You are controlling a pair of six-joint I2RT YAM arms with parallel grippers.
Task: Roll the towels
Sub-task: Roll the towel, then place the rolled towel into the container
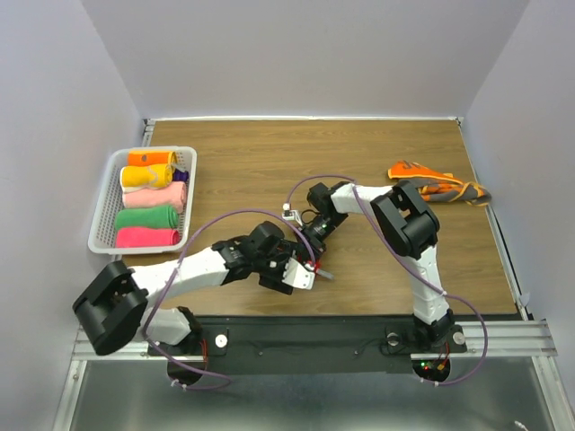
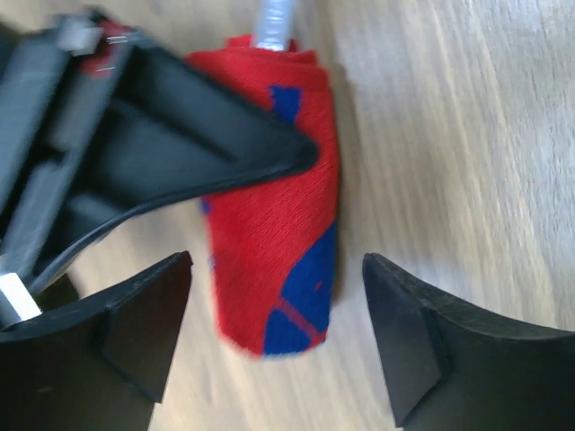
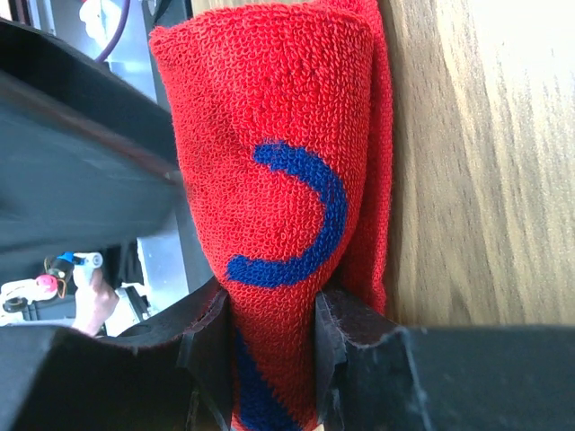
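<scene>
A red towel [image 2: 269, 224] with blue patterns lies rolled into a short roll on the wooden table [image 1: 269, 162]. My right gripper [image 3: 269, 310] is shut on one end of the roll [image 3: 269, 135], its fingers pinching the cloth. My left gripper [image 2: 277, 269] stands open, its fingers on either side of the roll's other end without touching it. In the top view both grippers, left [image 1: 308, 271] and right [image 1: 316, 235], meet near the table's front middle and hide the roll. Several more rolled towels [image 1: 148, 215] fill a basket. A crumpled orange patterned towel [image 1: 436, 184] lies at the back right.
The white slatted basket [image 1: 110, 184] stands at the table's left side. The right gripper's black finger [image 2: 180, 144] crosses the left wrist view just over the roll. Purple cables loop over both arms. The table's front edge runs just in front of the left gripper.
</scene>
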